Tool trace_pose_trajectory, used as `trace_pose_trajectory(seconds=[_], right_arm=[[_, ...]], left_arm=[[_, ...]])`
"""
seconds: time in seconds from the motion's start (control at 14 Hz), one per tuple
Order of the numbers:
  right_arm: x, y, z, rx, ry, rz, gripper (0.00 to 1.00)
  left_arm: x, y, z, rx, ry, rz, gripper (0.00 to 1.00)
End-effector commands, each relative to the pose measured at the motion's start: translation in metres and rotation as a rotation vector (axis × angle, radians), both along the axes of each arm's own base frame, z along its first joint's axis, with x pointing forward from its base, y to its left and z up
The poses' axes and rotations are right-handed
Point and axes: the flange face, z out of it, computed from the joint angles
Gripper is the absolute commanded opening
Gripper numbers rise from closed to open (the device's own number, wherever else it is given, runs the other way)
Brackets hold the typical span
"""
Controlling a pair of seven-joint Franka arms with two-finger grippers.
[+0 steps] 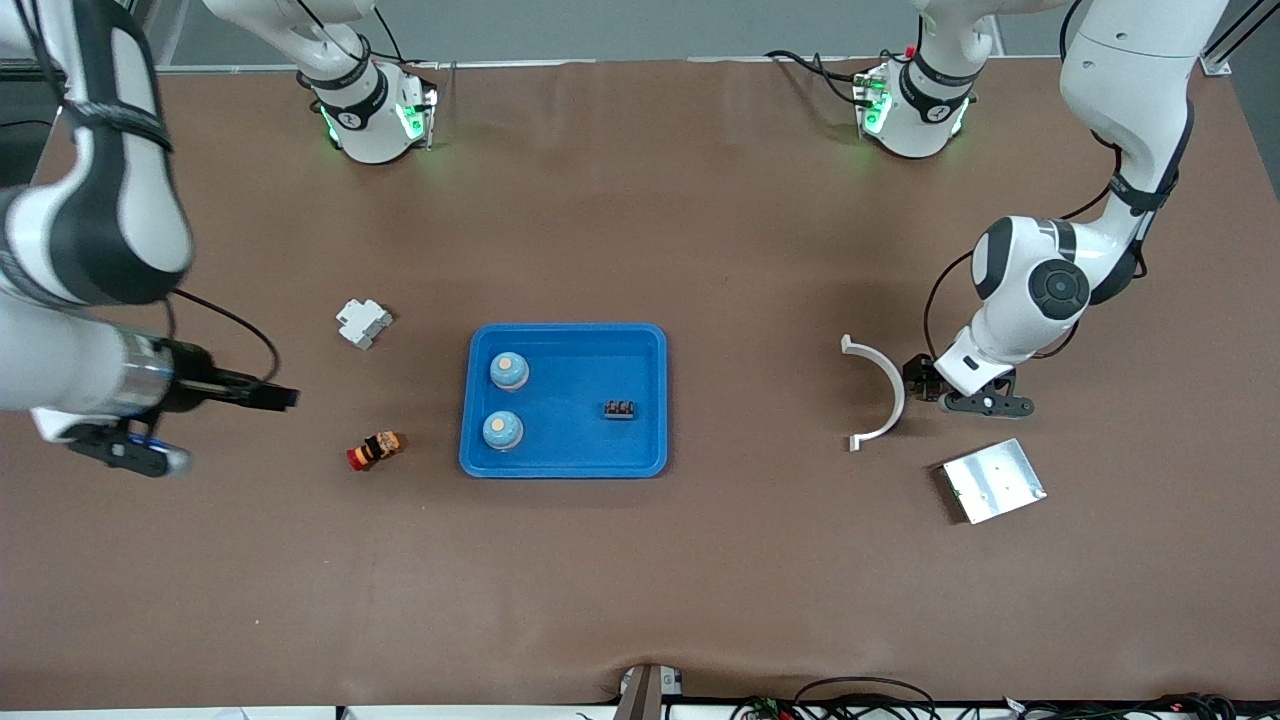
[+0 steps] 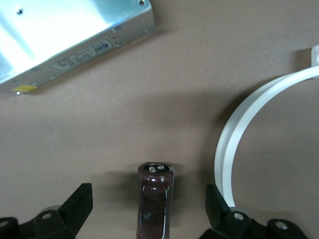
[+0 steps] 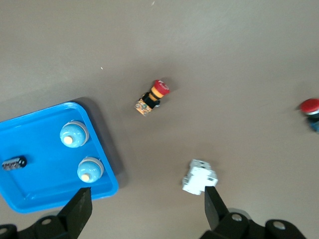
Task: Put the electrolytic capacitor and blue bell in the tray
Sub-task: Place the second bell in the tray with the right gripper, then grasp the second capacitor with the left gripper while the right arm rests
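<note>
The electrolytic capacitor (image 2: pixel 155 199) lies on the worktop (image 1: pixel 700 580) between the spread fingers of the left tool (image 2: pixel 149 211), unclamped, beside a white curved bracket (image 1: pixel 880 395). Two blue bells (image 1: pixel 509 371) sit in the tray (image 1: pixel 565 465). The right tool (image 3: pixel 147 211) moves, fingers apart, above the worktop at its own end.

Bright blue tray (image 1: pixel 650 340), two pale blue bells (image 1: pixel 509 371) with tan tops. Dark brown capacitor (image 2: pixel 155 199) by my left claw (image 2: pixel 149 211), white curved bracket (image 1: pixel 880 392), shiny silver plate (image 1: pixel 993 481), red-capped button (image 1: pixel 375 450).
</note>
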Motion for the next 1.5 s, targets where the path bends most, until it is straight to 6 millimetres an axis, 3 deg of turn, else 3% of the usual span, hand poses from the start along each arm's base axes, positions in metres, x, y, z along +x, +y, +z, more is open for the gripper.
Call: trace_pose_trajectory(seconds=[0.0, 0.36, 0.5, 0.71, 0.78, 0.85, 1.0, 1.21, 1.42], right_arm=[[-0.009, -0.039, 0.053, 0.015, -0.078, 0.055, 1.0], [-0.043, -0.089, 0.12, 0.023, -0.072, 0.083, 1.0], [-0.047, -0.089, 0.126, -0.01, -0.053, 0.104, 1.0], [-0.048, -0.085, 0.127, -0.036, -0.045, 0.115, 1.0], [-0.048, -0.085, 0.127, -0.037, -0.045, 0.116, 1.0], [-0.048, -0.083, 0.127, -0.037, -0.046, 0.117, 1.0], [-0.047, -0.074, 0.127, -0.046, -0.045, 0.132, 1.0], [-0.054, -0.078, 0.137, -0.062, -0.062, 0.127, 1.0], [-0.069, -0.074, 0.141, -0.068, -0.072, 0.129, 1.0]], left_arm=[[-0.008, 0.003, -0.003, -0.004, -0.004, 0.0, 1.0], [-0.011, 0.005, -0.008, -0.005, -0.007, -0.004, 1.0], [-0.011, 0.011, -0.014, -0.007, -0.012, 0.003, 1.0], [-0.011, 0.018, -0.016, -0.011, -0.023, 0.017, 0.53], [-0.01, 0.018, -0.016, -0.011, -0.025, 0.019, 0.23], [-0.01, 0.018, -0.016, -0.011, -0.025, 0.019, 0.0], [-0.01, 0.018, -0.014, -0.011, -0.026, 0.017, 0.0], [-0.006, 0.016, -0.006, -0.009, -0.032, 0.027, 0.0], [0.007, 0.016, 0.018, 0.009, 0.015, 0.04, 0.0]])
